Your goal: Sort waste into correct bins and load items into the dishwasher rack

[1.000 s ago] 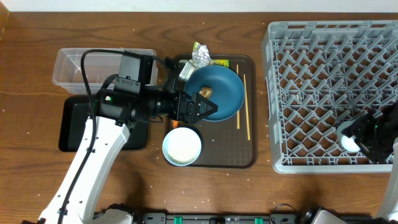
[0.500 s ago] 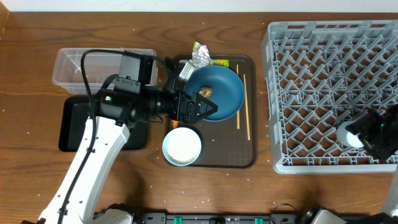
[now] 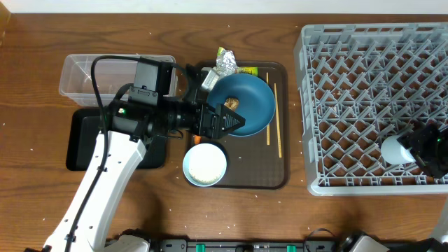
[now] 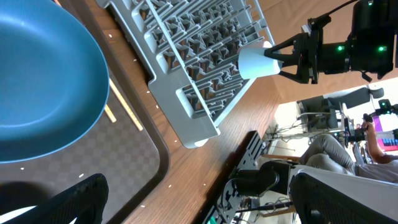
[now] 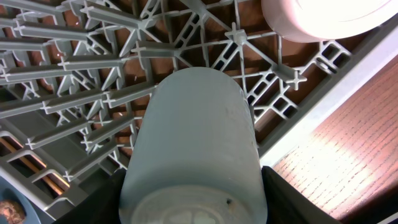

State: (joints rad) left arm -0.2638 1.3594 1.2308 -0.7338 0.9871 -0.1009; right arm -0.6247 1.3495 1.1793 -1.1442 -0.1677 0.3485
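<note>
Right fingers (image 4: 285, 48) clamped on a small white cup (image 5: 196, 143) over the big light-grey lattice rack (image 3: 364, 70), left fingers (image 4: 62, 202) wide apart by the dark blue round dish (image 3: 252, 101).

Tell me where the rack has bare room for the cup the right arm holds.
The dishwasher rack is bare across its far rows and the side facing the brown tray; only the near corner away from it, around the right gripper holding the white cup, is taken. The tray is crowded.

Bright, even light; soft shadows on counter (image 3: 266, 217). Right wrist view: near white cup (image 5: 199, 149) slightly soft, wood sheen.
</note>
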